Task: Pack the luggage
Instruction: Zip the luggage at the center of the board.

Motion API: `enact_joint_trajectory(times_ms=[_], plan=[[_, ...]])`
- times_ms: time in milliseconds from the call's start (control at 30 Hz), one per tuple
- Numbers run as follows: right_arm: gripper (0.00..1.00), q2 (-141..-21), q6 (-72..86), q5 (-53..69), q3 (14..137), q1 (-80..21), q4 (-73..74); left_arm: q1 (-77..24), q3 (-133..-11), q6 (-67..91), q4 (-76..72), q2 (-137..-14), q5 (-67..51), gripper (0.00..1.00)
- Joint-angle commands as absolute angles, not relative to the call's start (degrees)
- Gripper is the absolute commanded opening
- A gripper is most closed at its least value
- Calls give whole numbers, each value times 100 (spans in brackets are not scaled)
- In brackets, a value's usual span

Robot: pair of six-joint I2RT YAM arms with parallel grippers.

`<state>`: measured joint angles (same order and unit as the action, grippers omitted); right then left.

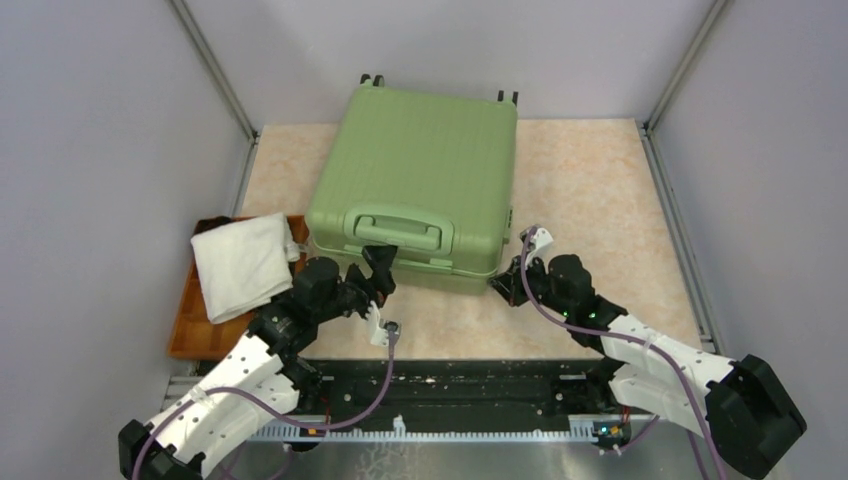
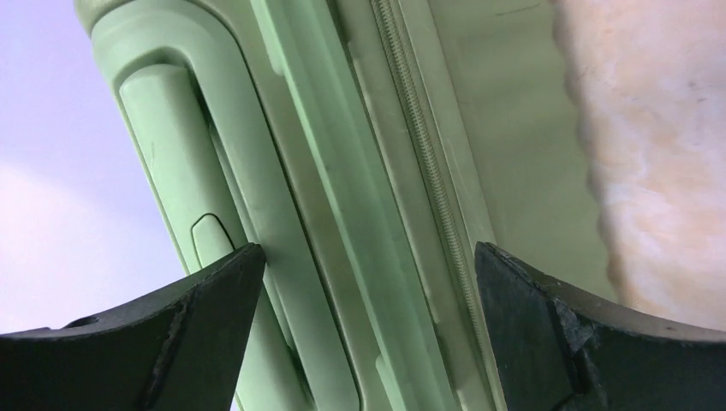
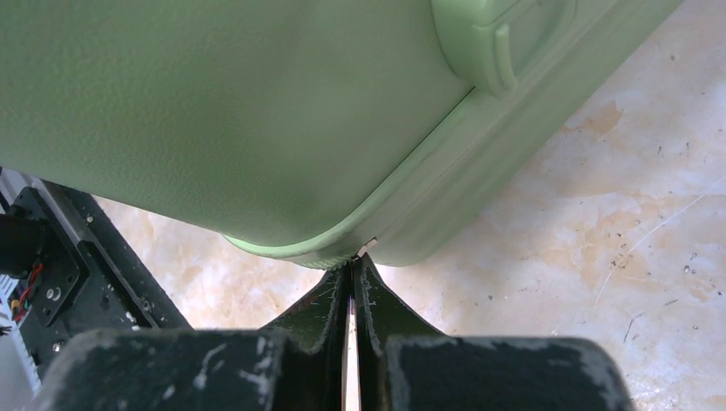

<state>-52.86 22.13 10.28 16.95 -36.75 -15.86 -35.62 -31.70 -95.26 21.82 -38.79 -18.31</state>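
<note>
The luggage point(image 1: 420, 160) lies flat and closed on the table, a light-green ribbed suitcase with its front handle point(image 1: 398, 232) facing the arms. My left gripper point(image 1: 380, 268) is open against that front side. In the left wrist view point(image 2: 368, 250) its fingers straddle the shell point(image 2: 325, 171), one by the handle point(image 2: 171, 171), the other past the zipper line point(image 2: 419, 145), with nothing held. My right gripper point(image 1: 503, 283) is at the front right corner. The right wrist view shows it point(image 3: 353, 261) shut on a small pale zipper pull point(image 3: 366, 247) at the seam of the luggage point(image 3: 214, 111).
An orange tray point(image 1: 185, 320) at the left holds a folded white towel point(image 1: 240, 262). A black rail point(image 1: 450, 385) runs along the near edge between the arm bases. Grey walls with metal posts close in the table on three sides.
</note>
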Motion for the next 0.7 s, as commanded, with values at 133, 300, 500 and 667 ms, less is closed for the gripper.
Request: enact_joint_trajectory(times_ms=[133,300,500,667], plan=[[0,-5190,2385,1091,1899,-3759,-1975,-3570,-1747,-11360,-1350,-3249,-2462,99],[0,-5192,2435,1063,1846,-3759,-2003,-3580,-1758,-11572,-1019,-3024,-2728,85],[0,-5186,2452,1050,1828,-3760,-1995,-3588,-1984,-11278,205,-2759,-2840,65],[0,-5186,2453,1036,1822,-3758,-1978,-3586,-2114,-10713,61,-3014,-2560,61]])
